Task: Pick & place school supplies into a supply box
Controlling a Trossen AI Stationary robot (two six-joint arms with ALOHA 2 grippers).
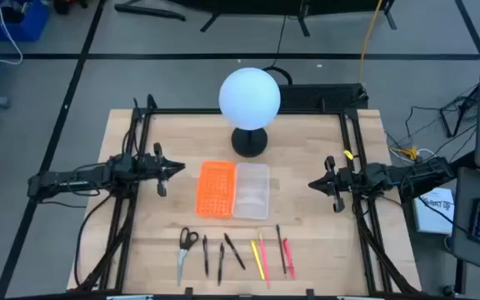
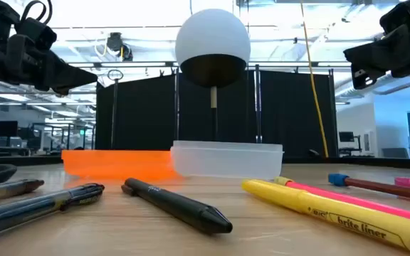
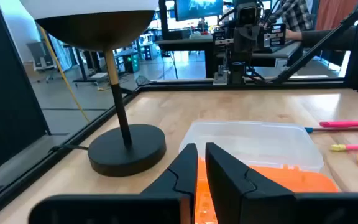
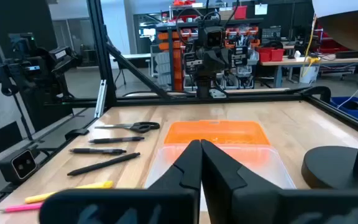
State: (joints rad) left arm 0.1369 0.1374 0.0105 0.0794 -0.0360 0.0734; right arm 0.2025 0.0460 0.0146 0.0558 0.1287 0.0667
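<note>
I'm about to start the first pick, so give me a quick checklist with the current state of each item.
1. Supply box empty and unobstructed: ok.
2. Scissors and pens lying apart in a row at the table's front edge: ok.
3. Left gripper empty, above the table left of the orange panel: ok.
4. Right gripper empty, right of the box: ok.
5. Both grippers' fingers opened for a grasp: not ok, right shut, left only slightly open.
6. Lamp clear of the box: ok.

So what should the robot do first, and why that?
Probably the left hand should open wider and drop toward the scissors. The left hand hangs slightly open above the table, the right hand shut across from it, holding nothing. All the supplies lie in a row at the table's front edge, the supply box looks unfilled, and the scissors lie on the left arm's side.
</note>
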